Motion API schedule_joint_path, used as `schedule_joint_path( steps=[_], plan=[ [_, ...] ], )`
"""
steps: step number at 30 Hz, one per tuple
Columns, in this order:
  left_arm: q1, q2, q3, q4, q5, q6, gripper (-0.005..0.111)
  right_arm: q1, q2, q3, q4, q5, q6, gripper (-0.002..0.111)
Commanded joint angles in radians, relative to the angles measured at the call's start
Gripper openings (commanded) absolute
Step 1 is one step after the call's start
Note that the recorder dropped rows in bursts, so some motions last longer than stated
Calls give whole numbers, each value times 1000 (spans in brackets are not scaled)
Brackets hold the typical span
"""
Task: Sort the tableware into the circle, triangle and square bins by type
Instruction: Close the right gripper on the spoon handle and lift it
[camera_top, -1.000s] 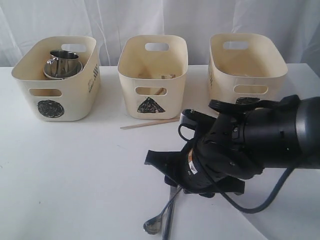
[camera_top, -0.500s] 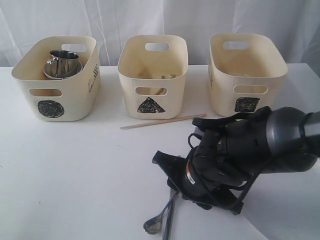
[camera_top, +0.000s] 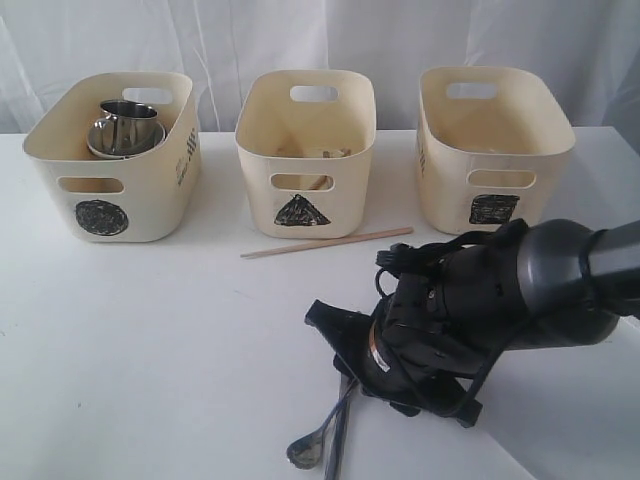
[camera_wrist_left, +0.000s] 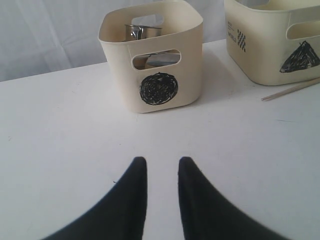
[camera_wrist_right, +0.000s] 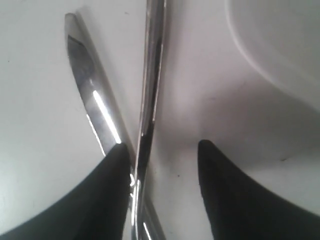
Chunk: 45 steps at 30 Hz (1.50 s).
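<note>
Exterior view: white table holds the circle bin, curtain behind.

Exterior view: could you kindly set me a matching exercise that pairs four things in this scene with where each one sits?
Things:
1. steel mug
2. chopstick
3. steel cutlery
4. square bin

Places:
A. on the table in front of the triangle bin
B. at the right end of the row
C. inside the circle bin
D. on the table, under the right gripper

Pairs: 1-C, 2-A, 3-D, 4-B
</note>
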Motion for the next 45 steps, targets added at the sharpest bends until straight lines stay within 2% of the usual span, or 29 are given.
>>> schedule_joint_path(
  steps=[1, 9, 17, 21, 31, 41, 45],
  plan=[
    [0, -7, 2, -2, 0, -9, 28, 3, 29, 5, -11, -4, 13, 42],
    [0, -7, 2, -2, 0, -9, 28, 3, 50, 3, -13, -12, 27, 41],
    [0, -7, 2, -2, 0, -9, 28, 15, 50, 3, 18, 107, -14, 39],
    [0, -7, 2, -2, 0, -9, 28, 15, 50, 3, 18, 70, -14, 39],
    [0, -7, 2, -2, 0, -9, 28, 16, 50, 3, 18, 62, -14, 13],
    [0, -7, 2, -2, 0, -9, 28, 16, 40, 3, 14, -13, -43, 12],
    [0, -7, 2, -2, 0, -9, 28, 16, 29, 3, 14, -38, -48, 5]
  ],
)
